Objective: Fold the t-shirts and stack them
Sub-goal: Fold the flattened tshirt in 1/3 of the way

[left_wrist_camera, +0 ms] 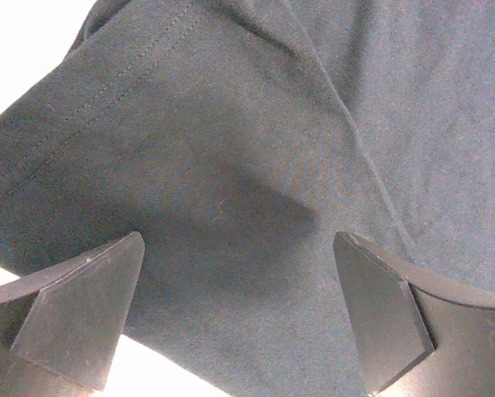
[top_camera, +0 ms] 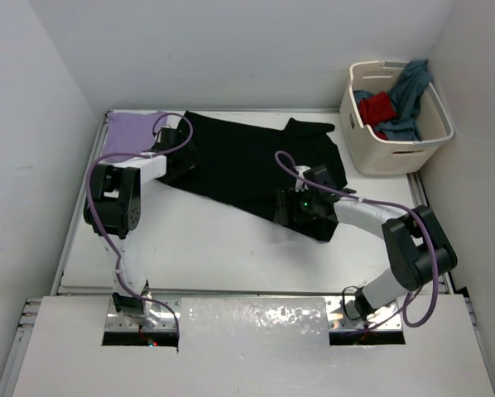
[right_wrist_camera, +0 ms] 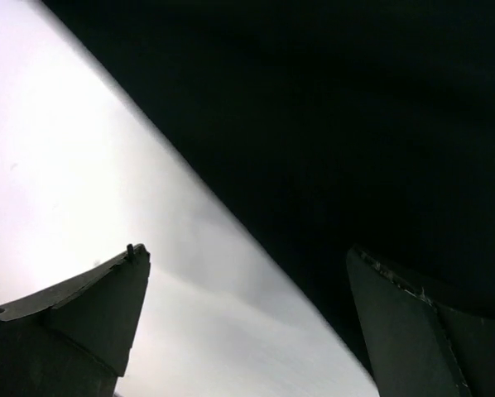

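A black t-shirt lies spread flat across the middle of the table. My left gripper hovers over its left edge, open; in the left wrist view the left gripper has dark cloth with a stitched bottom hem beneath it and nothing pinched. My right gripper is at the shirt's near hem, also open; in the right wrist view the right gripper straddles the cloth edge, one finger over bare table. A lavender t-shirt lies at the back left. Red and teal t-shirts are in the basket.
A cream laundry basket stands at the back right corner, on the table. White walls close in the table on the left, back and right. Bare white tabletop lies in front of the black shirt.
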`<state>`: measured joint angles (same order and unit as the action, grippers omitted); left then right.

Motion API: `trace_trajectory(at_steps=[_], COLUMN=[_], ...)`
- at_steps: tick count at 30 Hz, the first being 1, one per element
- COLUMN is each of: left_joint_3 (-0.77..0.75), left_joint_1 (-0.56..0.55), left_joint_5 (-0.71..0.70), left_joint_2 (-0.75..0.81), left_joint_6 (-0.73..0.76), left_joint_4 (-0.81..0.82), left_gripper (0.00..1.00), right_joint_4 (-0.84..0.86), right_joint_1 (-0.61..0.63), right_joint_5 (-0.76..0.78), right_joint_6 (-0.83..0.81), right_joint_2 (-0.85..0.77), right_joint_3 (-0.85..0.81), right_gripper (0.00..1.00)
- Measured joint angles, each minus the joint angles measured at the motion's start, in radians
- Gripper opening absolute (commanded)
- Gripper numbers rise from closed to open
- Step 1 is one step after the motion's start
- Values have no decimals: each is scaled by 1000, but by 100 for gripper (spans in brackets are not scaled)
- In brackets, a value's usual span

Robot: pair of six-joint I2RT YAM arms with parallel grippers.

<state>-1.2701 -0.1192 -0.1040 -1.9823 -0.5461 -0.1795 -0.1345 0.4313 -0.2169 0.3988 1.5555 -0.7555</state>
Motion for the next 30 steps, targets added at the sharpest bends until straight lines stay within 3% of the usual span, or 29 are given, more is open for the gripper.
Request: trace_trajectory(at_steps=[14, 23, 30], left_joint_3=[-11, -5, 324], left_joint_1=[0, -10, -10], left_joint_5=[-4, -11, -3], left_joint_2=[-6, -1, 232], left_joint_6=[1, 16, -41], left_joint_4=[-14, -20, 72], left_gripper=[100, 100, 100], right_joint_4=[198, 246, 235], right_joint_1=[-229, -331, -338], right_joint_5=[-37, -108, -102], right_joint_6=[29, 3, 1], right_joint_2=[-56, -32, -48], right_joint_3=[185, 185, 195], right_gripper=[99, 99, 99])
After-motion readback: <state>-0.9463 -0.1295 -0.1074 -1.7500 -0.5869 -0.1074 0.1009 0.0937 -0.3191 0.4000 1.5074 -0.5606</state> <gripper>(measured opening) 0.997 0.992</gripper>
